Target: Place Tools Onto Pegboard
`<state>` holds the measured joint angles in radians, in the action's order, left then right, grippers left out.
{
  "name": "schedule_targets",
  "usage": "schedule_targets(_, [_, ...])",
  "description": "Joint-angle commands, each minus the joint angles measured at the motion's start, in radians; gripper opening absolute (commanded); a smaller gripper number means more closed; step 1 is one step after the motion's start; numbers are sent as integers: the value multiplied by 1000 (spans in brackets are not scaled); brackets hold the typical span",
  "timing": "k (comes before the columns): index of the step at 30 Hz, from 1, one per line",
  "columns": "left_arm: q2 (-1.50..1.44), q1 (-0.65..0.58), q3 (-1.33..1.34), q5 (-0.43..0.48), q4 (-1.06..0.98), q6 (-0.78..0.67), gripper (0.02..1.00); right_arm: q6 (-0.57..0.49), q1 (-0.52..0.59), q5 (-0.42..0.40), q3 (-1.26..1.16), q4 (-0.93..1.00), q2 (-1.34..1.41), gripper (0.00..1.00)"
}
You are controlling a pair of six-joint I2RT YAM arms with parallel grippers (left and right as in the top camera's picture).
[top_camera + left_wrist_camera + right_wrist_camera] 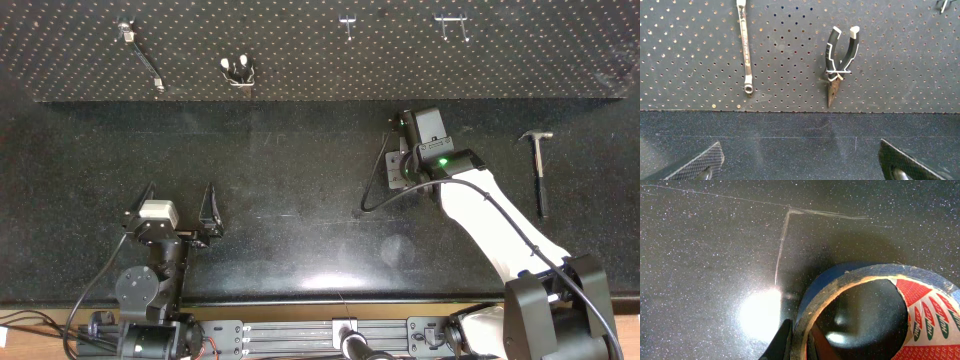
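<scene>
At the far left, a long silver metal wrench hangs on the black perforated pegboard, slanted in the top view. Just to its right, a pair of pliers with black-and-white handles hangs on a small hook, handles up and the pointed nose down. In the left wrist view both tools are above the lower edge of the pegboard.

Below them, near the front of the dark speckled tabletop, is the left gripper. Its two fingers are spread wide and nothing is between them. It faces the pegboard, well apart from it.

Farther right on the pegboard are two bare metal hooks, side by side near the upper edge.

Under them, over the middle-right of the tabletop, the right gripper is closed on a roll of blue tape with a brown cardboard core. One finger is outside the roll and one inside, so the wall of the roll is pinched between them. The roll is close over the tabletop - I cannot tell if it touches.

At the far right, a hammer with a black handle and metal head lies on the tabletop, with its head toward the pegboard.
</scene>
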<state>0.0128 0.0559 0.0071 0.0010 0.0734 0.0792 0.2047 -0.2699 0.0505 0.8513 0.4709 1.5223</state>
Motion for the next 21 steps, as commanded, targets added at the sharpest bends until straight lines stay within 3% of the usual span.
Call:
schedule_targets(1, [-10, 3, -2, 0, 6, -12, 996, 1, 3, -16, 15, -5, 10, 77])
schedule_targets(7, [-9, 3, -2, 0, 6, -12, 996, 2, 3, -12, 15, -34, -25, 77])
schedule_targets(15, [-9, 3, -2, 0, 6, -12, 996, 0, -23, -13, 15, -245, -208, 75])
schedule_targets(21, [-9, 3, -2, 0, 6, -12, 996, -113, -119, -17, 15, -443, -262, 73])
